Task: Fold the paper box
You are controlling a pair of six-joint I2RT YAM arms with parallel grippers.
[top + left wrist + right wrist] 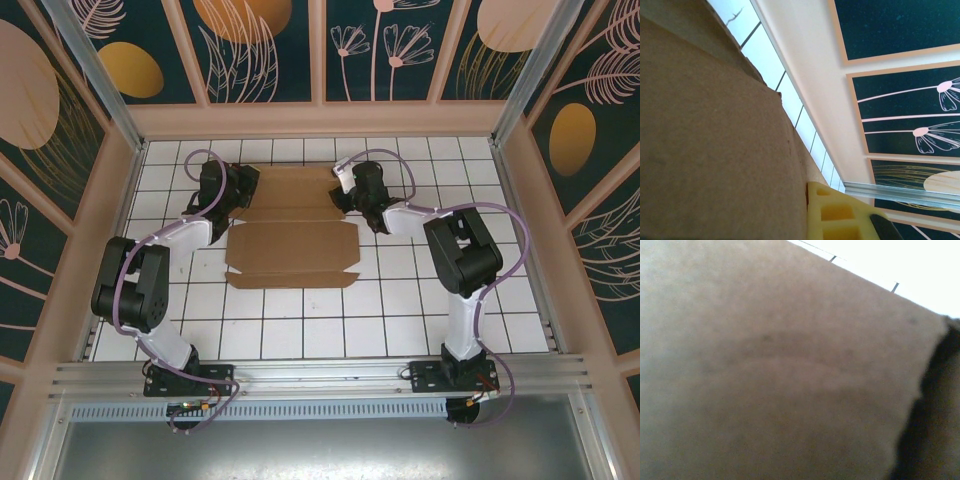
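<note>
The paper box [290, 245] is a brown cardboard sheet lying mostly flat on the white tiled table, its far panels creased. My left gripper [226, 200] sits at the box's far left edge. In the left wrist view one yellow finger [840, 215] presses against the cardboard [715, 150], which hides the other finger, so the gripper looks shut on that flap. My right gripper [352, 192] is at the box's far right edge. Blurred cardboard [790, 365] lies right against the right wrist camera and hides the fingers.
The white tiled table [400, 300] is fenced by pale walls with dark floral panels [270, 50]. An aluminium rail [320, 375] runs along the near edge by both arm bases. The back wall [810, 75] stands close behind the box.
</note>
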